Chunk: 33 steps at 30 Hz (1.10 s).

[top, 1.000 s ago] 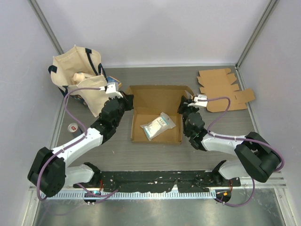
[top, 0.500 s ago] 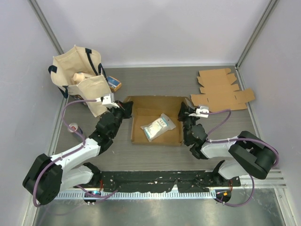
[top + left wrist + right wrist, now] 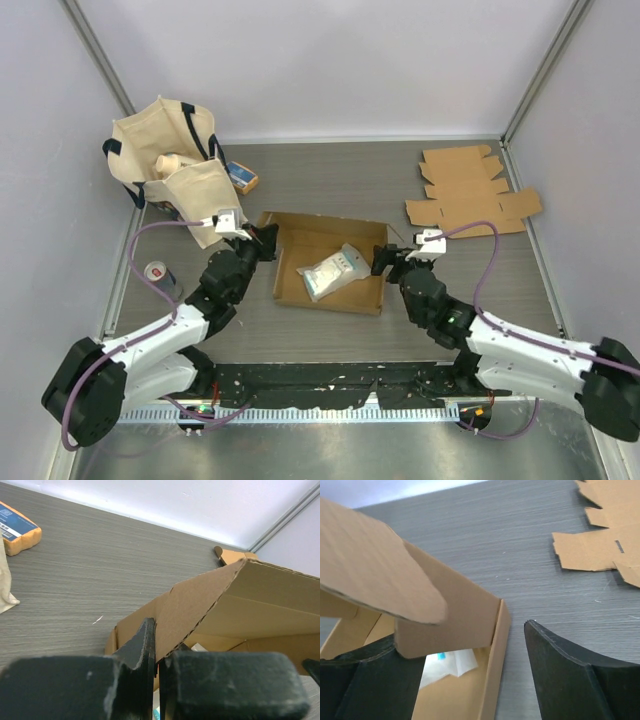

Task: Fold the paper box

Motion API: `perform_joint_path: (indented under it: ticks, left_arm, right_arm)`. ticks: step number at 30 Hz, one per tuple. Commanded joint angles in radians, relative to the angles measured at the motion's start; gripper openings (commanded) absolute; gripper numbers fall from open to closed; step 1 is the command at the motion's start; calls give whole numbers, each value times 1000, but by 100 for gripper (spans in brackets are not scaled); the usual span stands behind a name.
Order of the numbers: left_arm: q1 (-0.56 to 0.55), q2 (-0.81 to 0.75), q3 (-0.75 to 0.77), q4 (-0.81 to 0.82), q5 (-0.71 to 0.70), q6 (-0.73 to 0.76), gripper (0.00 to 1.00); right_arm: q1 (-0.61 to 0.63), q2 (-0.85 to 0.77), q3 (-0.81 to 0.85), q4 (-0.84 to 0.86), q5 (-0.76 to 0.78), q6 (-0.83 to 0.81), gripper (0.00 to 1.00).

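The brown paper box (image 3: 330, 262) lies open in the middle of the table with a white packet (image 3: 335, 272) inside it. My left gripper (image 3: 262, 238) is at the box's left side, shut on its left wall. In the left wrist view the cardboard wall (image 3: 200, 600) rises from between my left gripper's (image 3: 158, 647) pinched fingers. My right gripper (image 3: 386, 262) stands open at the box's right wall. In the right wrist view that wall (image 3: 497, 645) sits between my right gripper's (image 3: 470, 660) spread fingers, apart from the right finger, with a rounded flap (image 3: 375, 575) above the left finger.
A beige tote bag (image 3: 170, 165) stands at the back left with an orange and blue pack (image 3: 241, 178) beside it. A can (image 3: 158, 274) stands left of my left arm. Flat cardboard blanks (image 3: 470, 190) lie at the back right.
The box has slid toward the near edge as both arms drew back. My right gripper has opened and let go of the right wall. My left gripper keeps its grip.
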Motion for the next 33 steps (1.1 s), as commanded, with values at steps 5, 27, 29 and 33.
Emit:
perform_joint_path:
  ticks: [5, 27, 29, 33]
  left_arm:
    - [-13, -20, -11, -106, -55, 39, 0]
    - [-33, -18, 10, -135, -92, 62, 0]
    - [-34, -27, 9, -143, -93, 62, 0]
    - [-34, -37, -1, -149, -95, 55, 0]
  right_arm:
    - [3, -330, 165, -834, -555, 315, 81]
    - [11, 191, 996, -963, -956, -438, 76]
    - [25, 233, 986, -926, -879, -447, 70]
    - [52, 261, 940, -826, -864, -458, 66]
